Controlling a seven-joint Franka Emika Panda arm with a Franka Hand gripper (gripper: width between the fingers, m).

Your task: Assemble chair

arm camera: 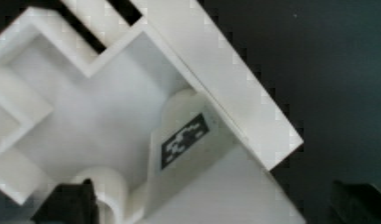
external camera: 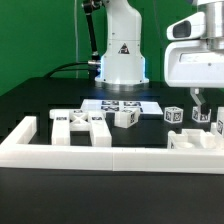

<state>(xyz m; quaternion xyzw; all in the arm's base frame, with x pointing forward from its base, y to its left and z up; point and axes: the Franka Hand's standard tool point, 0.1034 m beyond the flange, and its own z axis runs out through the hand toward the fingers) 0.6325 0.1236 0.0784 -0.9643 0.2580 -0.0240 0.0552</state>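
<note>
The claw hangs spread over a tagged chair panel lying on the bench just inside the border frame, apparently positioned to straddle and grasp it.

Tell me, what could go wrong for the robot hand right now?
1. The open hand hangs near the small tagged blocks on the exterior view's right; coming down off-centre, it might knock one away.
2. The big white piece below the hand seems to lie close to the border frame, so a finger could catch there or the piece could slip.
</note>
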